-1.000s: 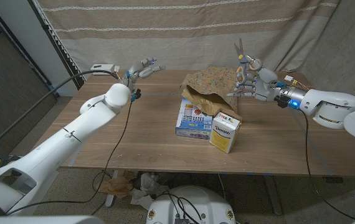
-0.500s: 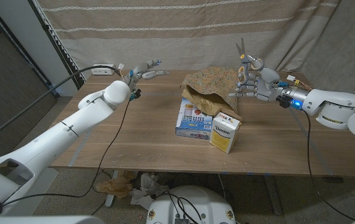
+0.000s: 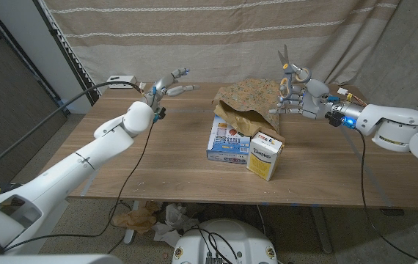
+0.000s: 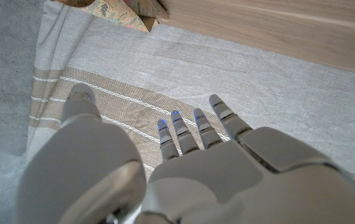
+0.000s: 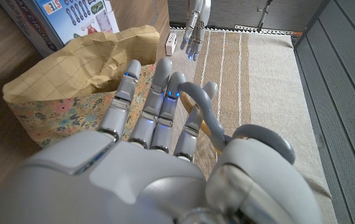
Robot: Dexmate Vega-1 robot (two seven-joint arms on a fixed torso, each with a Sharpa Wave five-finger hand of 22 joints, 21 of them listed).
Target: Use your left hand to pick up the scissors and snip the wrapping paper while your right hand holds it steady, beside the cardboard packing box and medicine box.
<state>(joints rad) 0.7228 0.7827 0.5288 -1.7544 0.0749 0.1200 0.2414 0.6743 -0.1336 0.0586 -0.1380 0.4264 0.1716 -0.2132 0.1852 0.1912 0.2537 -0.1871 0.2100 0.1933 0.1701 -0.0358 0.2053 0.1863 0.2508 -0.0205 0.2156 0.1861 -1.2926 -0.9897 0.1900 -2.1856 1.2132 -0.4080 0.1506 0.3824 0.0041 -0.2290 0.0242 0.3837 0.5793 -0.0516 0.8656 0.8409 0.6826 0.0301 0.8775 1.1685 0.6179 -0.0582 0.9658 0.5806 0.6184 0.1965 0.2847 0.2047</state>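
- striped beige curtain hangs behind a wooden table (image 3: 180,172); the task's things are bunched on the table's right half, toward the far edge.
- wrapping paper (image 3: 249,99), a crumpled floral sheet with a tan gridded underside, lies heaped against the back of the blue-and-white box (image 3: 227,141), draping over its top edge; the box seems to prop it up, which would offer a raised edge to cut.
- a smaller cream carton (image 3: 265,154) stands upright just in front and to the right of that box, touching it or nearly so; i cannot tell which one is meant as packing box and which as medicine box.
- scissors (image 3: 286,64) are not with the left hand as the task asks: the right hand (image 3: 297,95) holds them, fingers through the grey handle loops, blades pointing up. in the right wrist view the handles (image 5: 218,127) sit hooked between fingers and thumb. this hand hovers at the paper's right edge.
- left hand (image 3: 166,83) holds nothing, fingers spread and extended, raised over the table's far left edge, well apart from the paper; its wrist view shows the spread fingers (image 4: 190,127) against the curtain.
- judgement: roles look swapped, so a handover or set-down would be needed before any snip.
- a white power strip (image 3: 121,80) sits at the far left corner.
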